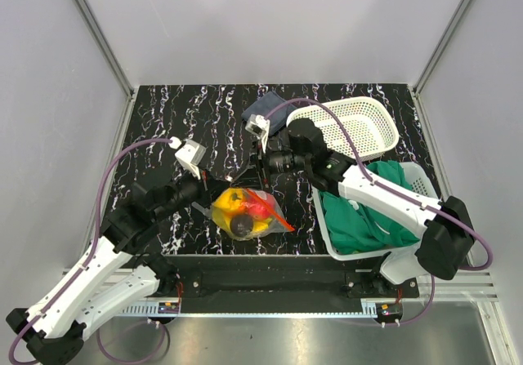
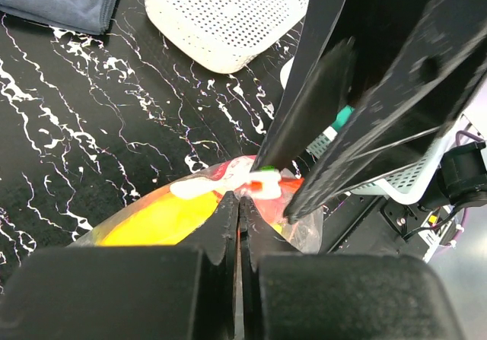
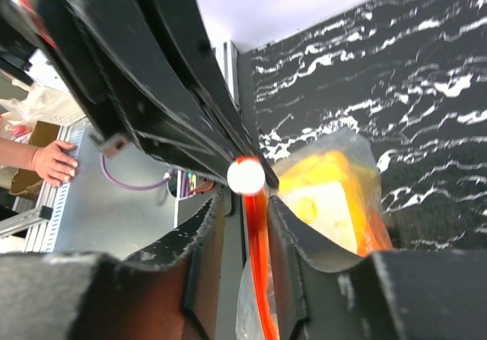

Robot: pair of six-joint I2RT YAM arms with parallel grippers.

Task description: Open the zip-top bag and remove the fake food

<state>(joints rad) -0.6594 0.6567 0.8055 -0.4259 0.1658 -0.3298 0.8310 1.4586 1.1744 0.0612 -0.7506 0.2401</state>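
Observation:
The clear zip-top bag (image 1: 245,214) hangs above the black marbled table between the two arms. The fake food shows through it: a yellow piece (image 1: 229,200), a red one (image 1: 260,208) and a dark round fruit (image 1: 241,224). My left gripper (image 2: 240,203) is shut on the bag's upper edge (image 2: 304,230), just below the white slider (image 2: 259,185). My right gripper (image 3: 245,203) stands open, and the red-orange zip strip (image 3: 259,264) runs between its fingers up to the slider (image 3: 246,176). From above, both grippers (image 1: 216,192) (image 1: 263,181) meet over the bag's far edge.
An empty white mesh basket (image 1: 359,124) stands at the back right. A second basket (image 1: 417,177) at the right holds green cloth (image 1: 359,218). A dark blue folded cloth (image 1: 265,108) lies at the back. A person's hand (image 3: 46,161) shows beyond the table's edge.

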